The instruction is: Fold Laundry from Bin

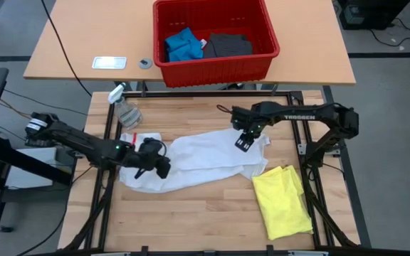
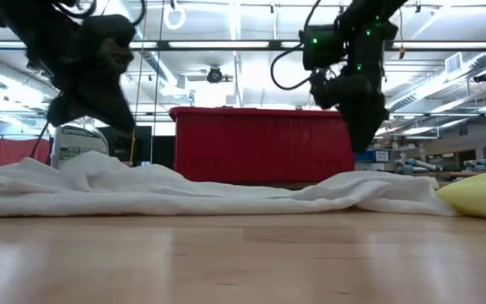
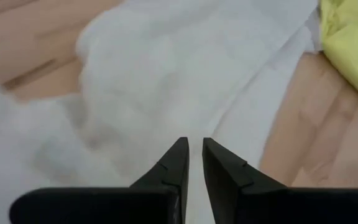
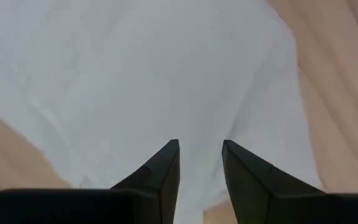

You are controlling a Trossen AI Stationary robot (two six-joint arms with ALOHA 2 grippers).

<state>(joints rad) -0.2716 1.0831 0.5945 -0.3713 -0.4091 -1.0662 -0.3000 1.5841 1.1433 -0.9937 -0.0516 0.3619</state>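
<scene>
- A white shirt [image 1: 198, 162] lies spread and rumpled across the middle of the table [image 1: 205, 227], with both arms poised over it
- The left gripper [image 1: 159, 165] hangs over the shirt's left end, its fingers [image 3: 176, 163] parted only by a narrow gap with nothing between them
- The right gripper [image 1: 245, 141] hovers above the shirt's right end, fingers [image 4: 163, 168] apart and empty, clear of the cloth in the low view
- A yellow T-shirt [image 1: 282, 200] sits folded at the near right of the table, just beside the white shirt's corner
- The red bin [image 1: 215, 37] stands on the far table, a blue piece [image 1: 183, 45] and a dark grey piece [image 1: 227, 45] inside it
- A spray bottle [image 1: 125, 108] lies near the shirt's left end
- The step in hand appears to be flattening or folding the white shirt; the next move likely calls for each gripper to drop onto an edge, pinch it, and pull the cloth smooth before the fold
</scene>
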